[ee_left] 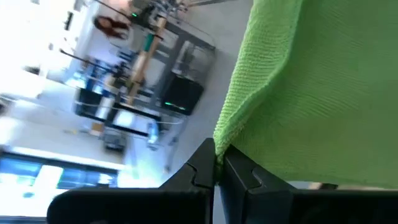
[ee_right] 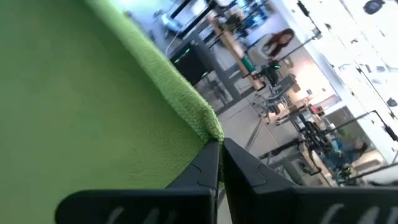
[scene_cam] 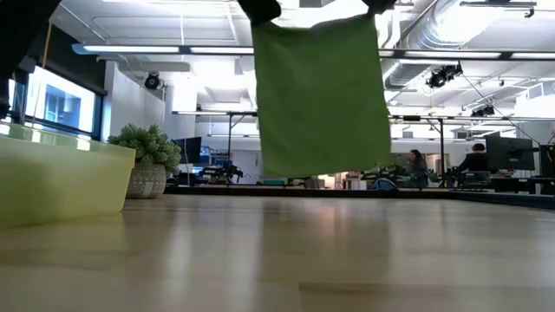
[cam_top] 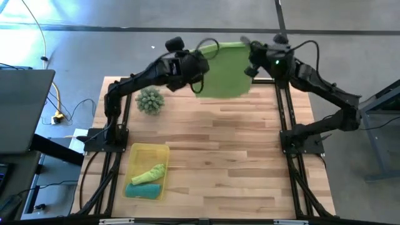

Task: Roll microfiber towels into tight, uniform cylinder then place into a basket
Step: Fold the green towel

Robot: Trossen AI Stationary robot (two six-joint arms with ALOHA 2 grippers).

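A lime green towel [cam_top: 225, 70] hangs spread between my two grippers, high above the far part of the table; in the low view it [scene_cam: 323, 95] hangs as a flat sheet clear of the tabletop. My left gripper [ee_left: 219, 167] is shut on one upper corner, my right gripper [ee_right: 220, 157] on the other. The yellow basket [cam_top: 132, 189] stands at the near left and holds a rolled teal towel [cam_top: 145, 190] and a rolled lime towel [cam_top: 150, 173]. My left gripper pinches the towel's upper corner [ee_left: 222, 138] between its two fingers, at the hemmed edge. The towel is lifted clear and hangs below the hold. My right gripper pinches the opposite upper corner [ee_right: 212, 132] between its two fingers, at the hemmed edge. The top edge between the two holds runs nearly straight, and the sheet hangs flat below it.
A spiky pale-green ball in a pot [cam_top: 150, 100] stands at the far left of the table; it also shows in the low view [scene_cam: 149, 160]. The bare wooden tabletop [cam_top: 225, 156] lies between the basket and the right arm's base.
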